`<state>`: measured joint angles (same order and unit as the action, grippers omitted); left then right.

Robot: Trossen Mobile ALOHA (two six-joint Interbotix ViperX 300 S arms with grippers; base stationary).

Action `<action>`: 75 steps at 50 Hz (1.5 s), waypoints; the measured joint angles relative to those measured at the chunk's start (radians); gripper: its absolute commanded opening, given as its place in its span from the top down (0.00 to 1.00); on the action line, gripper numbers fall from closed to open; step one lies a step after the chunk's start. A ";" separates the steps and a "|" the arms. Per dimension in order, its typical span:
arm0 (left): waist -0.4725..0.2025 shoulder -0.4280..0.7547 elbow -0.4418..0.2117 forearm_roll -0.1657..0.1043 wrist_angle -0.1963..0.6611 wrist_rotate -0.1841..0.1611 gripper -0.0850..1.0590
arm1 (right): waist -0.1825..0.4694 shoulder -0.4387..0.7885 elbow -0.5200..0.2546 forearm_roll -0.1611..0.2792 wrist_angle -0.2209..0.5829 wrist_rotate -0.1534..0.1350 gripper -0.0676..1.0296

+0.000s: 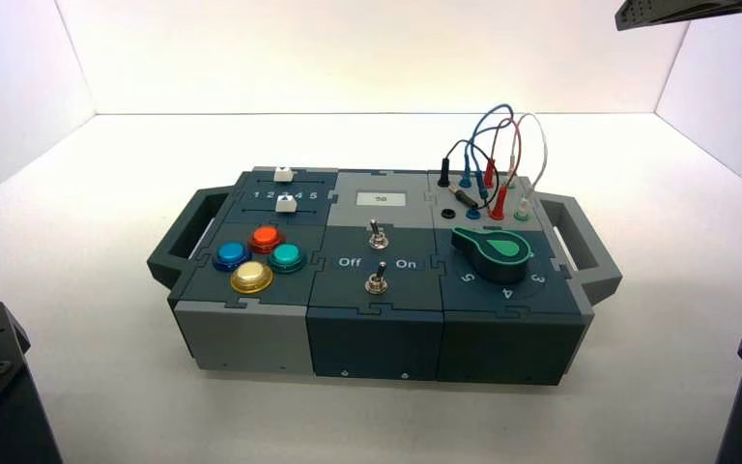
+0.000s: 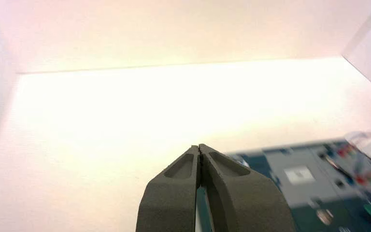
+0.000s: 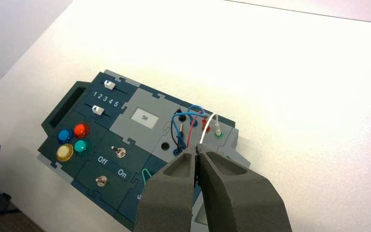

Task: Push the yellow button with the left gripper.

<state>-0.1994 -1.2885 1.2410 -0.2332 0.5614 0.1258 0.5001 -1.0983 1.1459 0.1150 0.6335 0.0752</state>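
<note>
The yellow button (image 1: pixel 251 277) sits at the front of the four-button cluster on the left-hand section of the box (image 1: pixel 377 329), nearest the robot, with the blue button (image 1: pixel 231 255) just beside it on the left, the teal-green button (image 1: pixel 287 256) just beside it on the right and the red-orange button (image 1: pixel 266 238) behind; the left gripper (image 2: pixel 200 151) hangs with its wedge fingers pressed together to a point, well apart from the button, and its wrist view shows mostly bare table (image 2: pixel 125 121) ahead with the box off to one side, so I judge the button lies forward and toward the robot's right of the fingertips, and the coming move must carry the tip inward over the box's left section and then down; the left arm is the nearer one, since the cluster is on the box's left end; the right gripper (image 3: pixel 196 154) is likewise closed on nothing and hovers above the wired end of the box, idle; readable writing: "Off" (image 3: pixel 102 160) and "On" (image 3: pixel 121 172) between the two toggle switches, "1 2 3 4 5" (image 3: pixel 105 99) between the two white sliders, and a small display (image 3: pixel 144 117) on the grey middle panel that appears to read "50"; numerals 5, 4 and 3 curve round the green knob (image 1: pixel 493 251).
</note>
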 measured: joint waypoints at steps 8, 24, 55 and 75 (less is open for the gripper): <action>-0.130 0.101 -0.011 -0.002 0.014 0.000 0.95 | 0.000 0.000 0.002 0.000 0.000 0.000 0.96; -0.345 0.330 -0.103 -0.021 0.106 -0.028 0.95 | -0.002 0.000 0.002 0.002 0.000 0.000 0.96; -0.382 0.391 -0.204 -0.141 0.433 -0.212 0.95 | -0.002 -0.002 0.000 -0.002 0.000 0.003 0.96; -0.405 0.465 -0.124 -0.143 0.310 -0.206 0.95 | -0.002 -0.002 0.000 -0.003 0.000 0.005 0.96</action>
<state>-0.6044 -0.8237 1.1167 -0.3758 0.8713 -0.0798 0.4985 -1.0999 1.1459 0.1120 0.6335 0.0798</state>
